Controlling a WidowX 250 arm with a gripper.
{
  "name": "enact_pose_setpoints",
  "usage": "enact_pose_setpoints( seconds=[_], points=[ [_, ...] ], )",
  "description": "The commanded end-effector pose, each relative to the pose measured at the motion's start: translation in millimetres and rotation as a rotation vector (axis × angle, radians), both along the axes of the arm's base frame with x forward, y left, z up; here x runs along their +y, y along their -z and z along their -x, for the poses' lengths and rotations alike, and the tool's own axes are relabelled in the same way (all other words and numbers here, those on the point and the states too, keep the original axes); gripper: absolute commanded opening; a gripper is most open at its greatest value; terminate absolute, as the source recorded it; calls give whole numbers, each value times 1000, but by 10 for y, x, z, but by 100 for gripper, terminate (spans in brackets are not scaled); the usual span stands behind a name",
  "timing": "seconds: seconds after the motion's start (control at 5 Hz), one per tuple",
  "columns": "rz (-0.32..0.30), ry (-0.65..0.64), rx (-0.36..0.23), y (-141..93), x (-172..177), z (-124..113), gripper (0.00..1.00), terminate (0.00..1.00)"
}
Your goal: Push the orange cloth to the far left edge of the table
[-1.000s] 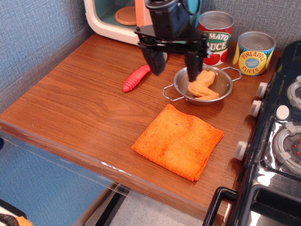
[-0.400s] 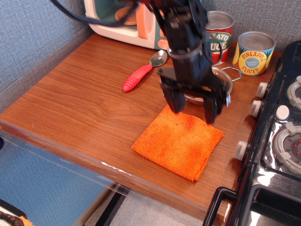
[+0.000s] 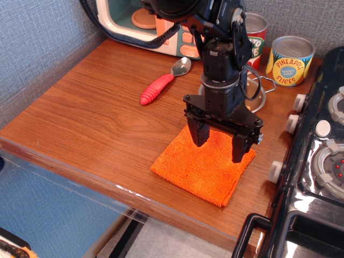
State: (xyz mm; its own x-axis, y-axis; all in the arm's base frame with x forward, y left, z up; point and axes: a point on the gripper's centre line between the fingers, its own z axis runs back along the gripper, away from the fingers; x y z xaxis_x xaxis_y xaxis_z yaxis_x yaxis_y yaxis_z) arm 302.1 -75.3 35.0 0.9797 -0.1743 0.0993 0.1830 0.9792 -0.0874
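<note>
The orange cloth [image 3: 196, 172] lies flat on the brown wood-grain table [image 3: 97, 118], near the front edge at the right, beside the stove. My gripper [image 3: 219, 146] is open and empty, its two black fingers pointing down over the cloth's far half. The fingertips are at or just above the cloth's surface; I cannot tell whether they touch it. The arm hides the cloth's far corner and most of the steel bowl [image 3: 257, 91].
A red-handled spoon [image 3: 161, 83] lies to the left of the arm. A toy microwave [image 3: 145, 24], a tomato can [image 3: 256, 33] and a pineapple can [image 3: 290, 60] stand at the back. The black toy stove [image 3: 317, 161] borders the right side.
The gripper has moved from over the bowl towards the front and down, and now stands low over the orange cloth. The cloth has not moved.
</note>
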Motion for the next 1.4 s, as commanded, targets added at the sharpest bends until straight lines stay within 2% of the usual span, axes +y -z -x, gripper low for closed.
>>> enact_pose_setpoints(
  seconds=[0.0, 0.2, 0.6, 1.0, 1.2],
  points=[
    [-42, 4, -5, -53, 33, 2, 100, 0],
    [-73, 15, 20, 75, -24, 10, 100, 0],
    [-62, -1, 74, 349, -33, -10, 100, 0],
    [-34, -34, 100, 408, 289, 138, 100, 0],
    [-24, -67, 121, 445, 561, 330, 100, 0]
  ],
)
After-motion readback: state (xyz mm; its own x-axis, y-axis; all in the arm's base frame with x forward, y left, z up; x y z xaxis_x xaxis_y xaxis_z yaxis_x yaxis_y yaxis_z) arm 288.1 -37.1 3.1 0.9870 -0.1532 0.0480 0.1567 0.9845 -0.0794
